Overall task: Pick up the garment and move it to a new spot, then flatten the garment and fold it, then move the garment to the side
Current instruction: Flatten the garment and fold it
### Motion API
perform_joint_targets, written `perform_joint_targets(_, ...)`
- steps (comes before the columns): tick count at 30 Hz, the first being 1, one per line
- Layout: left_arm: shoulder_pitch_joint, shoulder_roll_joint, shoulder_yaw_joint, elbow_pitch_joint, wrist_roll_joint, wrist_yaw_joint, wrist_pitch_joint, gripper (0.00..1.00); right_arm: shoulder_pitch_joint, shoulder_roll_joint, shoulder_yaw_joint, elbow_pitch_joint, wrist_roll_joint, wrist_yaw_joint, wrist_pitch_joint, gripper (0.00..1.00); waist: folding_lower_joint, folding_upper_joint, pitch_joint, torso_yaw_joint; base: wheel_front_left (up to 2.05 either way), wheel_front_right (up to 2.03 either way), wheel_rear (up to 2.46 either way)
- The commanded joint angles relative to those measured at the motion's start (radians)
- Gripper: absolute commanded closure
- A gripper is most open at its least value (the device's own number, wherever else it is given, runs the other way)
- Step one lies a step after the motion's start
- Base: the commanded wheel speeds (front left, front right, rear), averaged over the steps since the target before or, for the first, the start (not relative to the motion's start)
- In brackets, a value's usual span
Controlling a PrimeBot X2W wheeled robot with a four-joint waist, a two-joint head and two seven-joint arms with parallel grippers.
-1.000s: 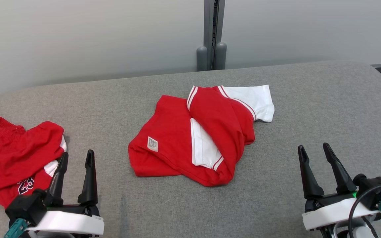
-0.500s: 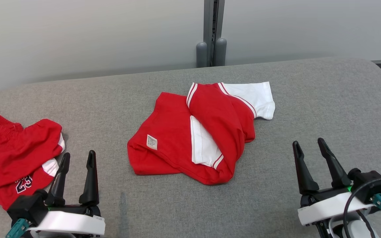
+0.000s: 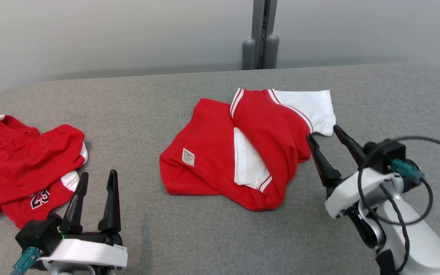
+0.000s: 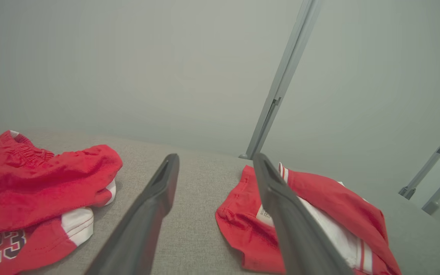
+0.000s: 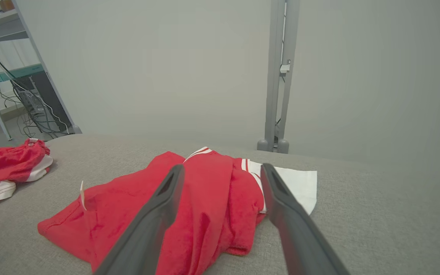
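The garment [image 3: 250,149] is a red T-shirt with white sleeves, lying crumpled in the middle of the grey padded table [image 3: 204,236]; it also shows in the left wrist view [image 4: 319,214] and the right wrist view [image 5: 189,206]. My right gripper [image 3: 322,131] is open, its fingertips at the garment's right edge beside the white sleeve, with nothing between them. My left gripper [image 3: 97,176] is open and empty near the front left, well short of the garment.
A second red garment, shorts marked 23 [image 3: 25,168], lies crumpled at the table's left edge, next to my left gripper. A grey post [image 3: 261,34] stands behind the table's far edge against a pale wall. In the right wrist view a rack with cables [image 5: 25,99] stands beyond the table.
My right gripper has moved forward and left, from the front right up to the garment's right edge. The camera has shifted a little. My left gripper and both garments stayed put.
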Motion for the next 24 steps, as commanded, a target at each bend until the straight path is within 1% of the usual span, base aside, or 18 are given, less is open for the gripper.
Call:
perform_joint_targets(1, -0.022, 0.002, 0.000, 0.003, -0.002, -0.006, -0.001, 0.00, -0.028, -0.010, 0.014, 0.022, 0.009, 0.002, 0.027, 0.00, 0.0000, 0.0000, 0.007, 0.017, 0.00, 0.00, 0.00)
perform_joint_targets(9, -0.044, -0.017, -0.017, 0.031, -0.005, -0.017, -0.001, 0.00, -0.207, -0.034, 0.154, 0.211, 0.094, 0.002, 0.226, 0.00, 0.0000, 0.0000, 0.010, 0.117, 0.00, 0.00, 0.00)
perform_joint_targets(13, -0.051, -0.021, -0.024, 0.043, -0.013, -0.019, -0.001, 0.00, -0.285, -0.048, 0.215, 0.298, 0.113, 0.002, 0.286, 0.00, 0.0000, 0.0000, 0.022, 0.168, 0.00, 0.00, 0.00)
perform_joint_targets(16, -0.061, -0.025, -0.022, 0.049, -0.017, -0.022, -0.001, 0.00, -0.341, -0.041, 0.238, 0.369, 0.132, 0.002, 0.334, 0.00, 0.0000, 0.0000, 0.037, 0.198, 0.00, 0.00, 0.00)
perform_joint_targets(19, -0.066, -0.027, -0.022, 0.056, -0.019, -0.025, -0.001, 0.00, -0.395, -0.036, 0.268, 0.440, 0.150, 0.002, 0.419, 0.00, 0.0000, 0.0000, 0.049, 0.222, 0.00, 0.00, 0.00)
perform_joint_targets(22, -0.071, -0.029, -0.027, 0.063, -0.022, -0.028, -0.001, 0.00, -0.444, -0.023, 0.272, 0.519, 0.165, 0.001, 0.516, 0.00, 0.0000, 0.0000, 0.054, 0.236, 0.00, 0.00, 0.00)
perform_joint_targets(24, -0.078, -0.030, -0.032, 0.067, -0.022, -0.029, -0.001, 0.00, -0.478, -0.019, 0.269, 0.568, 0.158, 0.001, 0.559, 0.00, 0.0000, 0.0000, 0.056, 0.244, 0.00, 0.00, 0.00)
